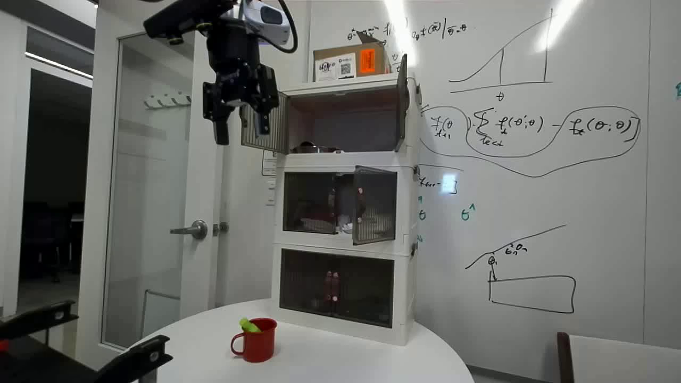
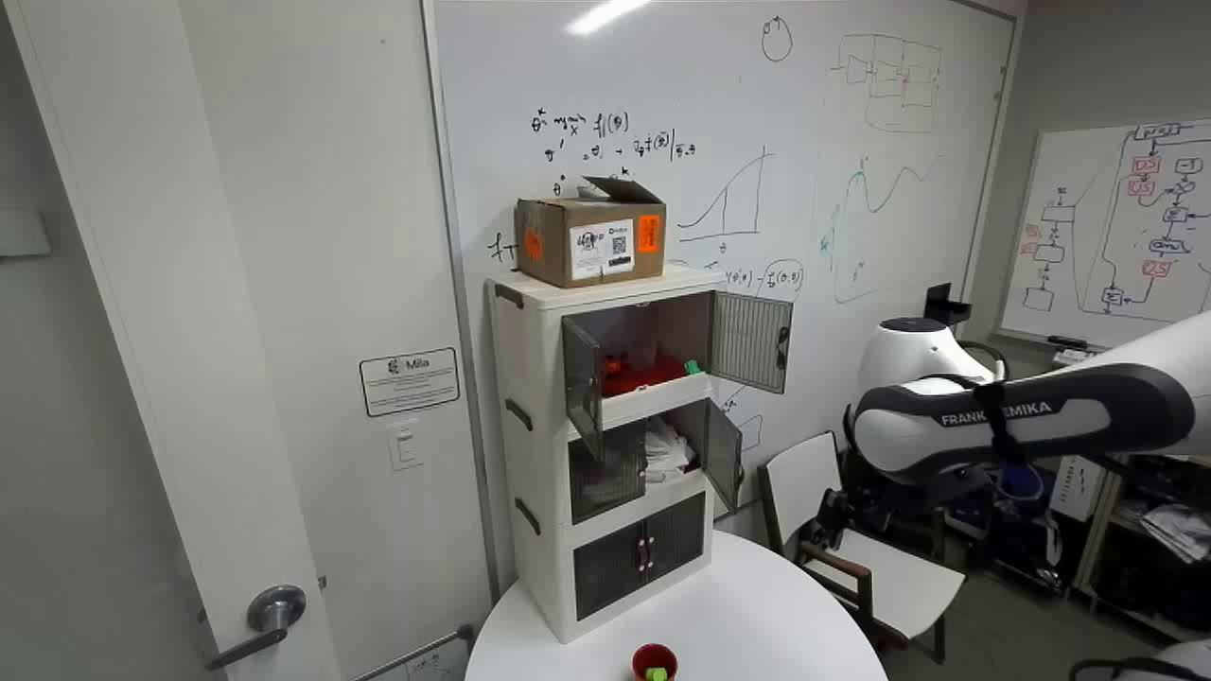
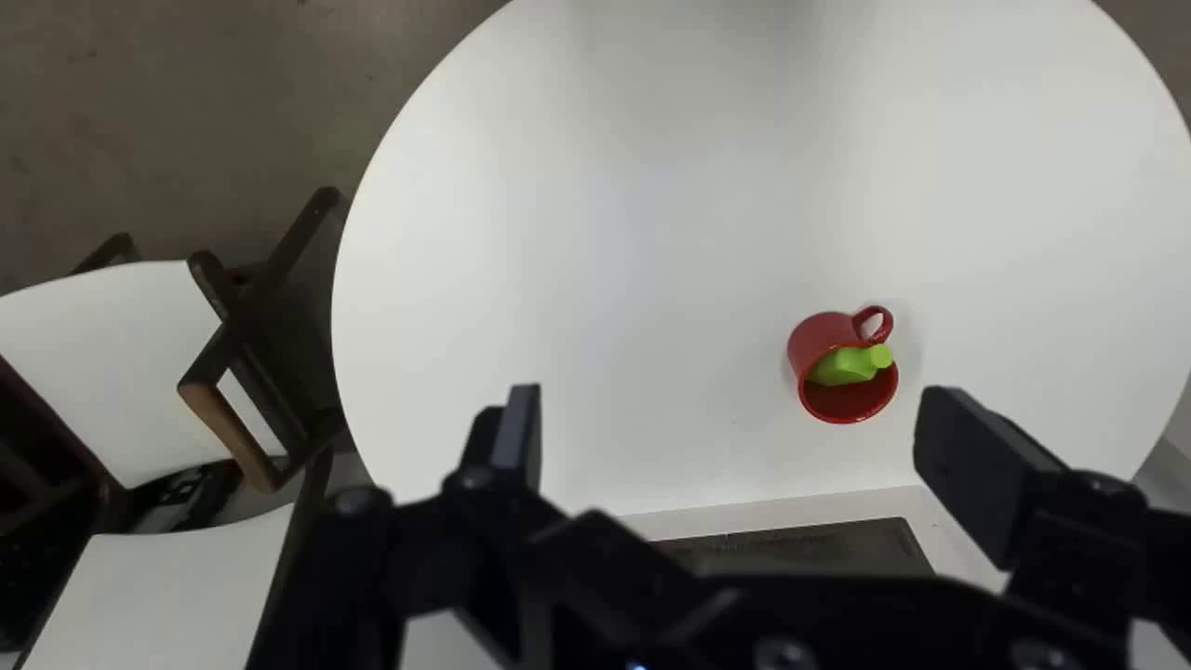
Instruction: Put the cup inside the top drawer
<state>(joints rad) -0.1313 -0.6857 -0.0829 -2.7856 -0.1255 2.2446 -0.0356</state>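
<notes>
We found the pincer (image 1: 242,132) high above the round white desk (image 1: 330,356), jaws spread wide, gripping nothing. The red cup (image 1: 259,343) stood upright on that surface; the wrist view put it right of the pincer's centre line. We judged a sideways shift and long descent necessary. The top drawer (image 1: 362,122) of the cabinet (image 1: 314,240) gaped before a written-on whiteboard (image 1: 532,207).

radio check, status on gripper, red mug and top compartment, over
Gripper open, nothing held. Red mug upright on table, green object in it. Top compartment open; red things inside might crowd the mug.
</notes>
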